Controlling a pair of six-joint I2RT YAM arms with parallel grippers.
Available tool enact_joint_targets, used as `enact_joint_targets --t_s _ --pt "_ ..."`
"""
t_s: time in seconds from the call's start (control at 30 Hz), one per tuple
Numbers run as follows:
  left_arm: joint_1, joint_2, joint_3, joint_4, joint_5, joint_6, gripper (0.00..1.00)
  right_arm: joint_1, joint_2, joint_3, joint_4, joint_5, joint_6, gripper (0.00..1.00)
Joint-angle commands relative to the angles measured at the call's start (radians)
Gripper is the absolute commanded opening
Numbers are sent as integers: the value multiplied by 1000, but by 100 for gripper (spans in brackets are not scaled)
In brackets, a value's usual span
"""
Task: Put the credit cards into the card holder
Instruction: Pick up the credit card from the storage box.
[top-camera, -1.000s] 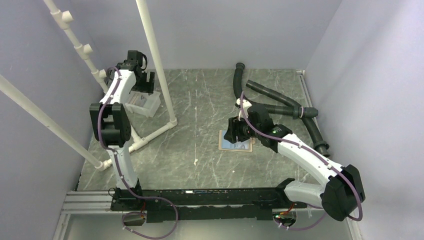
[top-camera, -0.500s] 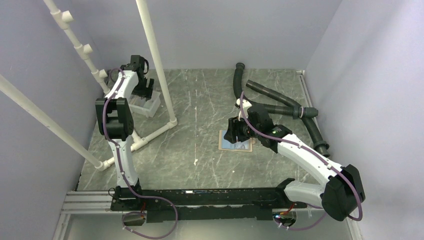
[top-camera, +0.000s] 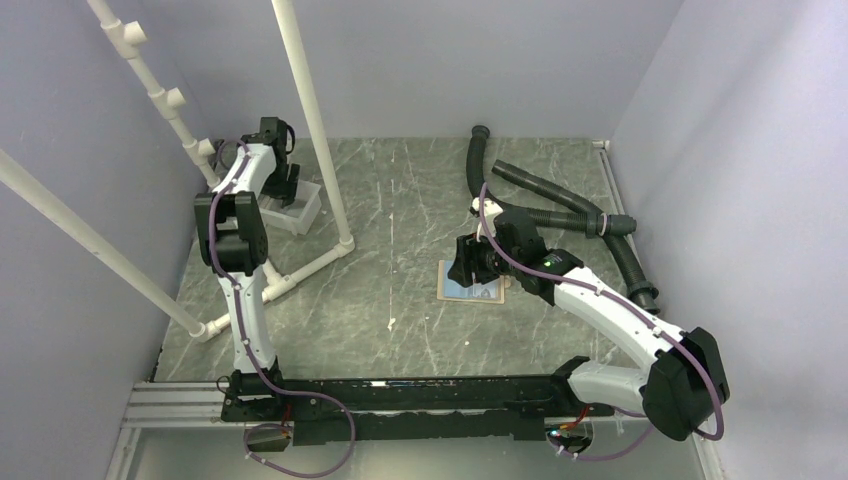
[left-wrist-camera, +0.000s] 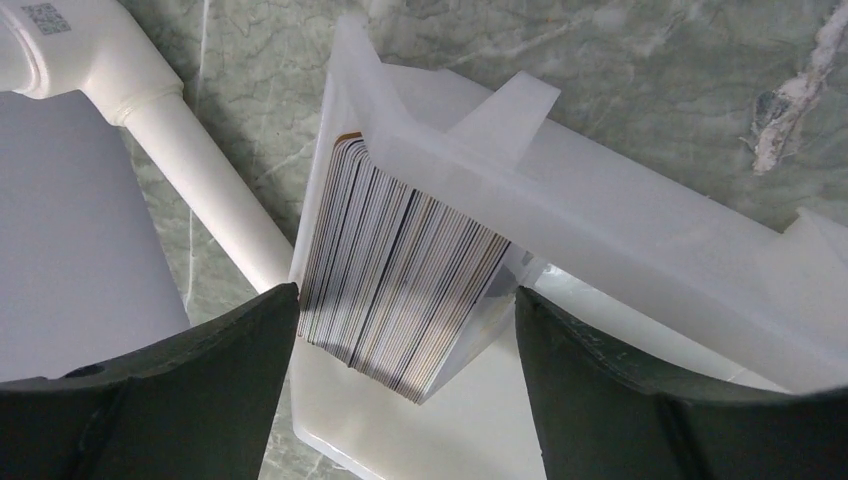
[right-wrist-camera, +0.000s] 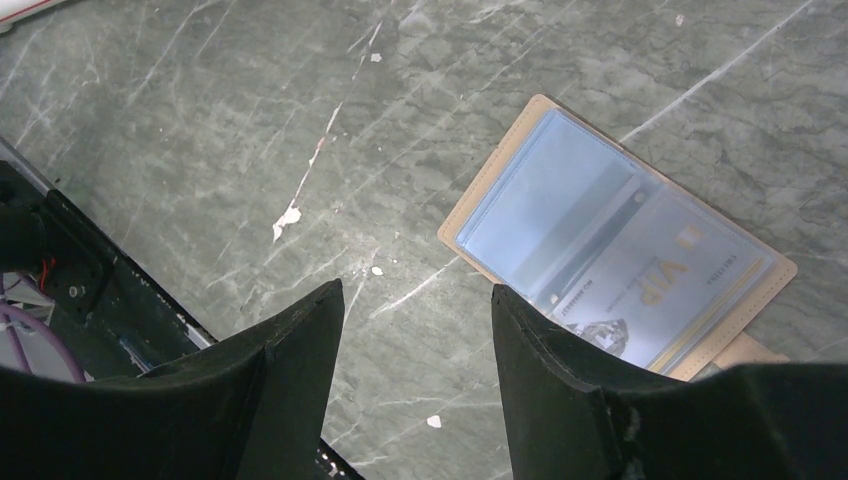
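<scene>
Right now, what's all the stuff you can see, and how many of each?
cards: a big stack, mixed-colour edges, standing on edge in the tray
tray: one, white, far left by the pipes
wallet: one, tan with pale blue inside, lying open mid-table
VIP card: one, pale, in the wallet's clear pocket
pipes: several, white, left side
hoses: a few, black, far right
table: one, grey-green marbled
left gripper: one, dark, open over the cards
right gripper: one, dark, open by the wallet

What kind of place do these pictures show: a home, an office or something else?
Probably a robot test cell: plain lilac walls box in a marbled table, with a white pipe frame and loose black hoses.
</scene>
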Motion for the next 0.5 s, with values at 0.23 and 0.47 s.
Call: enact_joint_targets --t_s 0.23,0.47 --pt "-1 7 40 22 -56 29 64 6 2 7 37 13 -16 59" --pt "-6 -21 38 21 -47 29 52 5 2 6 39 10 -16 59"
